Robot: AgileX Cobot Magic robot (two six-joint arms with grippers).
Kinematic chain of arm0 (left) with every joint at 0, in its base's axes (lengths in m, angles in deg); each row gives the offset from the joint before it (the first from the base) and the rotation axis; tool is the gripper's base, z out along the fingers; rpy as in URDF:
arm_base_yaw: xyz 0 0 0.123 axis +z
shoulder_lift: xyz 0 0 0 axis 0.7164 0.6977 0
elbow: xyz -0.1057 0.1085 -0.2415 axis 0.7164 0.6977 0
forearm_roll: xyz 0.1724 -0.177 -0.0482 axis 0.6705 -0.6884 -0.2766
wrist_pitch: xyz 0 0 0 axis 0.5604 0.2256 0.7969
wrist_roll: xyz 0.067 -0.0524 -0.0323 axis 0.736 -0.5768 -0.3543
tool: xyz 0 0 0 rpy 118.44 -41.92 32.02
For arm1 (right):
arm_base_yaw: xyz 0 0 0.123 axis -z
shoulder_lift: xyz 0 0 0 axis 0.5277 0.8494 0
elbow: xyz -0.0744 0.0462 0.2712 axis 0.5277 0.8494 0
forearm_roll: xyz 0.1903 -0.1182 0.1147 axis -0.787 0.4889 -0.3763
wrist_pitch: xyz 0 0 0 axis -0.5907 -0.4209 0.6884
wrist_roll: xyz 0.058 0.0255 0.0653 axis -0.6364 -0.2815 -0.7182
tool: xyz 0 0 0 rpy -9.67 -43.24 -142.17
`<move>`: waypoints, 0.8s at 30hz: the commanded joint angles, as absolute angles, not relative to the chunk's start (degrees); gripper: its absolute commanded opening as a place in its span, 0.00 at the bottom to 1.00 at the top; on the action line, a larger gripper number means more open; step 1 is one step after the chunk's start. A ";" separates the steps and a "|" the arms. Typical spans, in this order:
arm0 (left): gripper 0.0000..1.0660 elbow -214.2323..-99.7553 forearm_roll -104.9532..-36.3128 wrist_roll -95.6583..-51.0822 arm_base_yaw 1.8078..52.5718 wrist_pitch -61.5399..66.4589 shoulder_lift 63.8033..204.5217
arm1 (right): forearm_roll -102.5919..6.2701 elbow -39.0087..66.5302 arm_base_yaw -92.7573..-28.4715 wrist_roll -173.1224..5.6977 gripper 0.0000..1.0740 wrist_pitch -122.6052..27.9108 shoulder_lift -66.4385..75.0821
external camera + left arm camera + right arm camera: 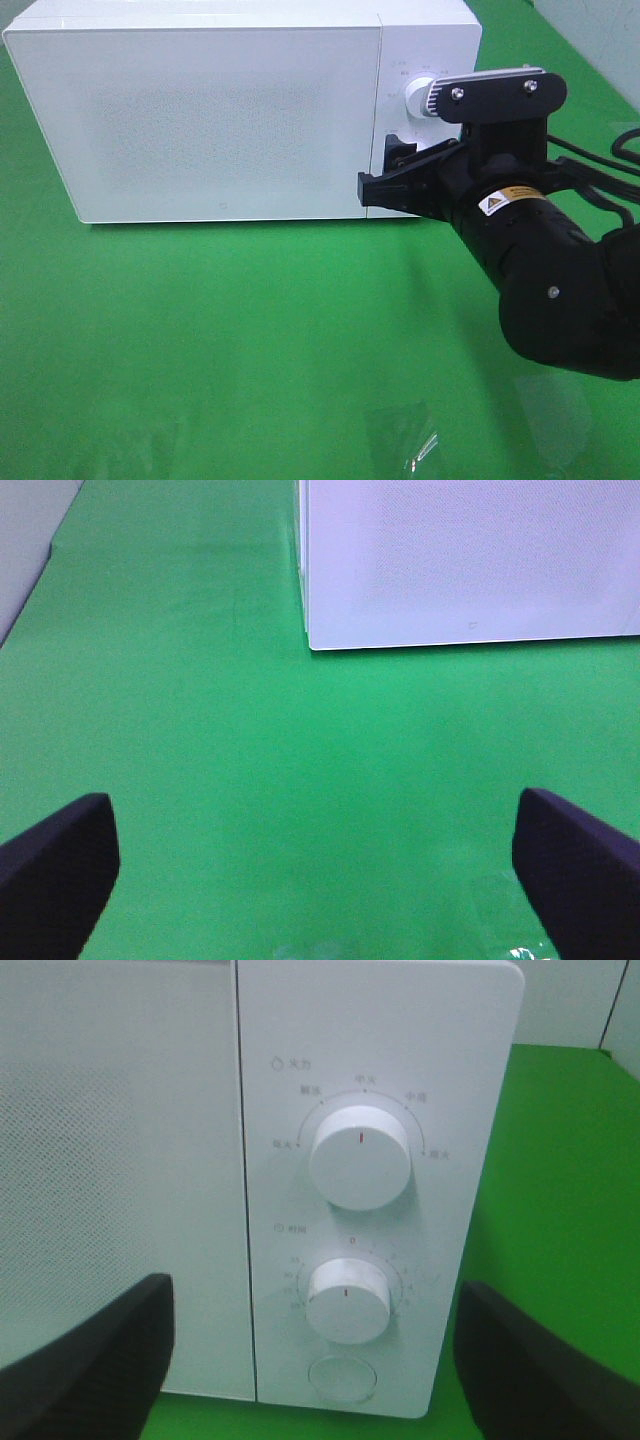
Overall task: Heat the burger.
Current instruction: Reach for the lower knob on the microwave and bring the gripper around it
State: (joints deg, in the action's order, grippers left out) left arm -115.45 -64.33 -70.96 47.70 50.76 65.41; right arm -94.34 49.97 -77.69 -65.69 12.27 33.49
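Step in hand, as I judge it: setting the heat time. Microwave (220,110) sits at 11 o'clock in the high view, door (200,110) shut flat.

- Burger: not visible in any view. The door face is dotted and opaque, so I cannot tell whether it is inside; with the door shut and an arm at the controls, probably yes
- Right gripper (380,165): comes in from 4 o'clock and hangs just in front of the control panel (340,1040) on the microwave's 3 o'clock side. Fingers spread wide, holding nothing, not touching the panel
- In the wrist view the lower knob (347,1301) lies between the two fingers, its mark at 12 o'clock on the zero. The upper knob (360,1157) mark is also at 12
- Left gripper (315,870): fingers spread as wide as they go, empty, hanging over bare green cloth (200,730) near the microwave's far corner from the controls

Next move calls for: a short straight advance, fingers closing squarely on the lower knob's rim, then a clockwise twist off zero.

In the way:
- The upper knob is close above and the round button (341,1379) just below, so a drift in height grabs the wrong control
- The finger on the door side rides near the door seam
- A clear film scrap (410,440) lies on the cloth at 6 o'clock, well apart from the work
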 commanded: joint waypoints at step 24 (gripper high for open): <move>0.94 -115.28 -64.62 -71.02 47.70 50.19 64.03 | -92.05 46.76 -72.70 -74.52 0.71 18.06 43.91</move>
